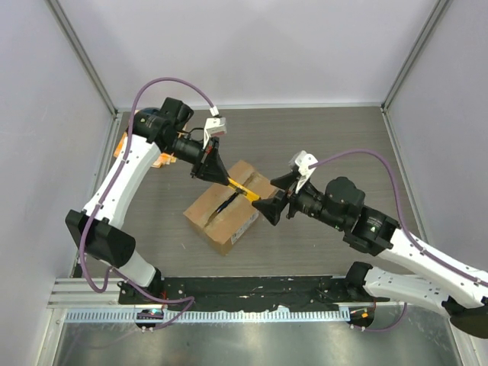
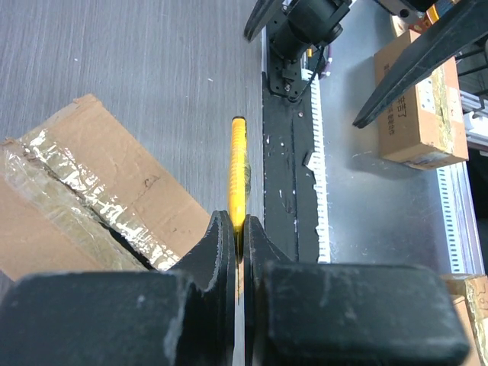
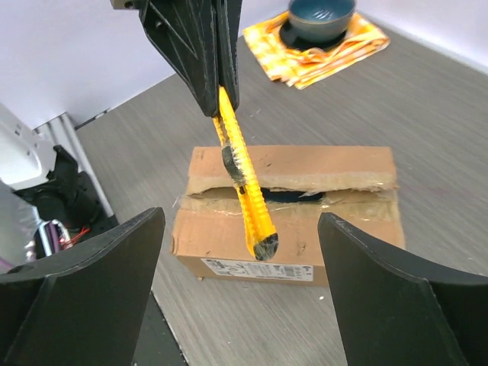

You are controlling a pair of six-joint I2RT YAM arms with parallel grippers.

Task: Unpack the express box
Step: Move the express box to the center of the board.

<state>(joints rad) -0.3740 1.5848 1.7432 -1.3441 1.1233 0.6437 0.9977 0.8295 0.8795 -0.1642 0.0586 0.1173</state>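
1. Mid-worktop [image 1: 343,137], express box [image 1: 229,210]: brown cardboard, shiny clear tape, top seam split into a dark gap; contents hidden.
2. Far left, blue bowl [image 3: 320,15] on orange cloth [image 3: 305,57].
3. Reaching from far left, left pincer [image 1: 216,174] clamped on yellow utility knife [image 1: 244,187], slanted over the seam.
4. From the near right, right pincer [image 1: 276,197] spread wide around the knife's free end, gripping nothing.

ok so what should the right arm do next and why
Probably close the right gripper on the free end of the yellow knife: its open fingers sit either side of it, the left gripper grips the other end, and the express box seam already gapes.
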